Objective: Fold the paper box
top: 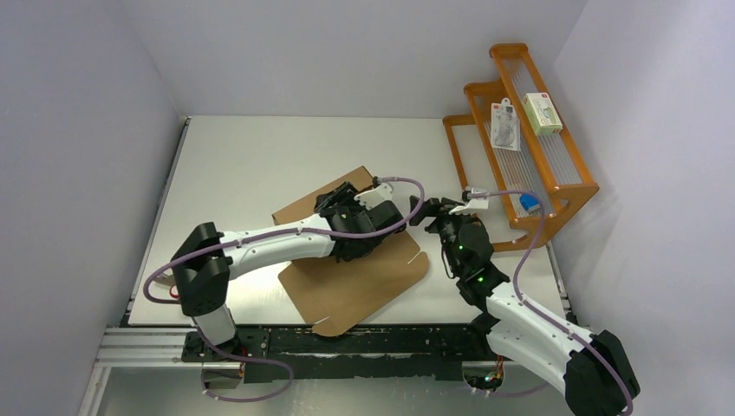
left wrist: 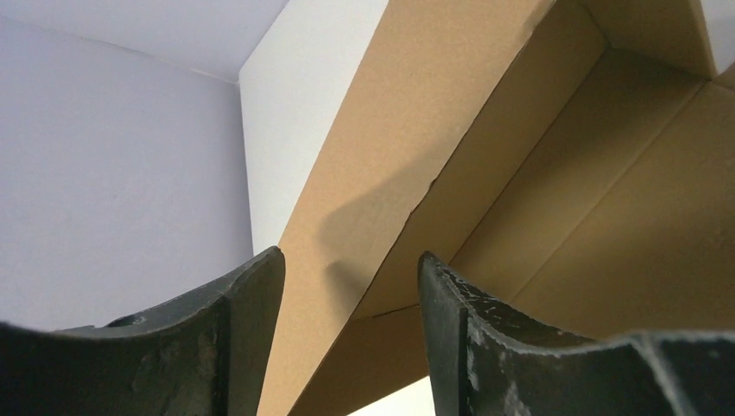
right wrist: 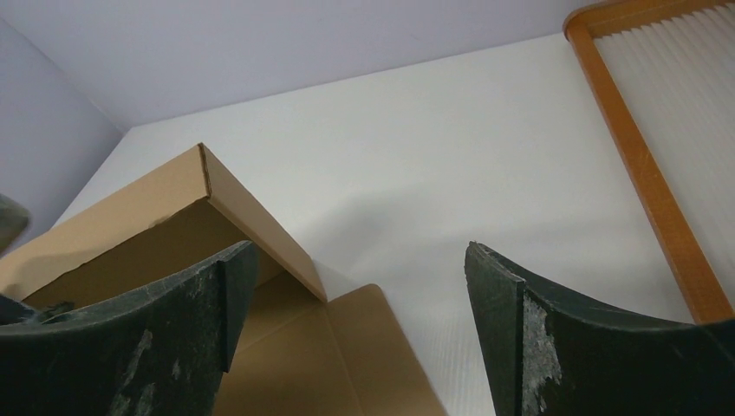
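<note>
The paper box (top: 355,290) lies in the middle of the table (top: 243,156), its long axis running far to near and skewed slightly right, its flat round-cornered flap pointing at the near edge. The left gripper (left wrist: 351,269) is spread over a raised wall. The right gripper (right wrist: 360,260) gapes empty beside the box's far-right corner.

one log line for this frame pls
state: partly folded | paper box: far wall raised, near panel flat | left gripper: open, raised wall between fingers | right gripper: open, empty, beside box corner

Rack (top: 509,50) just beside right claw (top: 422,214)
</note>
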Action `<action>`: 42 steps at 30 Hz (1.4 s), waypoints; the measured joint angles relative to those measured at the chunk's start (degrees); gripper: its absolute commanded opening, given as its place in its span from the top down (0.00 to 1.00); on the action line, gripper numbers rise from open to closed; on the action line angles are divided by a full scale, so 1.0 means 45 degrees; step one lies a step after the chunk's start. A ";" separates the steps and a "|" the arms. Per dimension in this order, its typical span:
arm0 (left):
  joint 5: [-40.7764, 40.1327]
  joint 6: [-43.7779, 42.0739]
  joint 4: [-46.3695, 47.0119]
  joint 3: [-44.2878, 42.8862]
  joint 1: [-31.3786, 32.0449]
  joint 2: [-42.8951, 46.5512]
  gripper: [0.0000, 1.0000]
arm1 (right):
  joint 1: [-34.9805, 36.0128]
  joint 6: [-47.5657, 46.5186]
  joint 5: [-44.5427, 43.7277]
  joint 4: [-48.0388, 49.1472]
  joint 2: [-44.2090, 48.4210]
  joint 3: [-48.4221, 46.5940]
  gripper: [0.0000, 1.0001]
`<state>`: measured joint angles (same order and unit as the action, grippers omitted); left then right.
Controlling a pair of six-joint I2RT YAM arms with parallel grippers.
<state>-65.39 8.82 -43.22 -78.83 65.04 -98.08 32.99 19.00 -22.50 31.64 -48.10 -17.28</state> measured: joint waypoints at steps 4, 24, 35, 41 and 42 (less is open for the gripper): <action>-0.0272 -0.0219 0.0180 0.0000 -0.0165 -0.0393 0.48 | -0.0010 0.0005 -0.0029 0.0019 0.0097 0.0015 0.07; -0.0427 -0.0724 0.0209 -0.0345 -0.1598 -0.0607 0.85 | -0.0068 0.0010 0.0816 -0.0413 0.1399 -0.0068 0.09; 0.3468 -0.0427 0.0330 -0.0670 -0.5115 0.0529 0.90 | -0.0073 -0.0525 0.2390 -0.2409 0.2817 -0.2089 0.09; 0.6951 0.0219 0.0476 -0.0631 -0.7553 0.0631 0.92 | -0.0073 -0.0763 0.2773 -0.2851 0.3075 -0.2259 0.09; 0.7708 0.0393 0.0607 -0.0544 -0.8068 0.0631 0.92 | -0.0073 -0.0797 0.2837 -0.2924 0.3055 -0.2259 0.09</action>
<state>-30.70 10.59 -40.49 -81.28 28.73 -95.24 32.67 15.42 -9.74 18.48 -34.35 -27.44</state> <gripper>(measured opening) 0.141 0.915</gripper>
